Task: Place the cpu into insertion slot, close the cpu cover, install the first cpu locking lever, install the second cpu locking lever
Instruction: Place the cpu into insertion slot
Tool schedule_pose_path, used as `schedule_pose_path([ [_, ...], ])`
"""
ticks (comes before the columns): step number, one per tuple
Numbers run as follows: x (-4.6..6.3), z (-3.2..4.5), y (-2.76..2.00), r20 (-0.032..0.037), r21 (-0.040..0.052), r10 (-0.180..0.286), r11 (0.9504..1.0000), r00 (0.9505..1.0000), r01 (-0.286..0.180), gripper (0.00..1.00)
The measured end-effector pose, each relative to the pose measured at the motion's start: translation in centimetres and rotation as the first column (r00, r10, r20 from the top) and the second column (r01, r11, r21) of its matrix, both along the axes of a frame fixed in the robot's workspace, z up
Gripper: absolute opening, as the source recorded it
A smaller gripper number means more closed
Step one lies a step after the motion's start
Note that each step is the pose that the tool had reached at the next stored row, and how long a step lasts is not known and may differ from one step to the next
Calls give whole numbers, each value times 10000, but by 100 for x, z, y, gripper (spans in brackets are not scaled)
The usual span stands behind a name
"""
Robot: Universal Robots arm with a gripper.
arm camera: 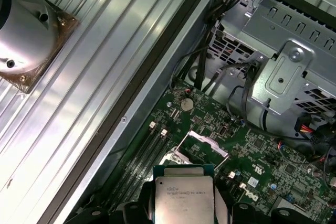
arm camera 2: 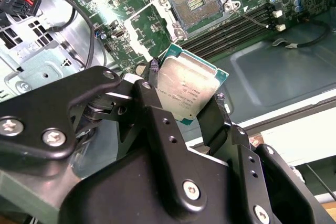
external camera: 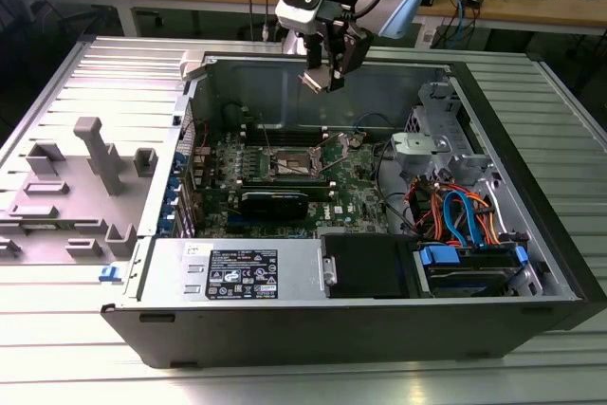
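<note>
We are on the first step, with the chip not yet placed. The gripper is clenched on the chip, its black fingers pinching two opposite edges, so the silver top faces the cameras in both wrist views. The gripper hangs high over the rear wall of the open computer case, with the chip tilted rather than level. The socket lies on the green board well below the gripper and some way forward of it, nothing touching. Its grid of contacts is bare in the second wrist view, so we judge it ready to take the chip. In the first wrist view a silver-grey plate just beyond the gripper's load looks like the cover swung up, though we cannot be sure of its angle. We cannot make out the two locking levers clearly enough to place them. In our judgement, this step calls for bringing the chip level and square to the socket frame, with its corners matched, then lowering it gently without sliding across the contacts.
</note>
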State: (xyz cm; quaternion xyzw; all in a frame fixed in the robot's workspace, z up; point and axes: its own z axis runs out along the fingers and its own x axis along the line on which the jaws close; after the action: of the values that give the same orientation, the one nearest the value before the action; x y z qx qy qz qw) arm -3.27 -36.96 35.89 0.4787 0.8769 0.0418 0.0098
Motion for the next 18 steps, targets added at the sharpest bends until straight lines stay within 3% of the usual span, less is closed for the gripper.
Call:
schedule_pose_path([
  [8, 0, 0, 0, 0, 0, -70, 10000, 10000, 70, 55],
  [13, 0, -8, 0, 0, 0, -670, 9978, 9978, 670, 55],
  [18, 0, -14, -25, 0, 0, -835, 9965, 9965, 835, 55],
])
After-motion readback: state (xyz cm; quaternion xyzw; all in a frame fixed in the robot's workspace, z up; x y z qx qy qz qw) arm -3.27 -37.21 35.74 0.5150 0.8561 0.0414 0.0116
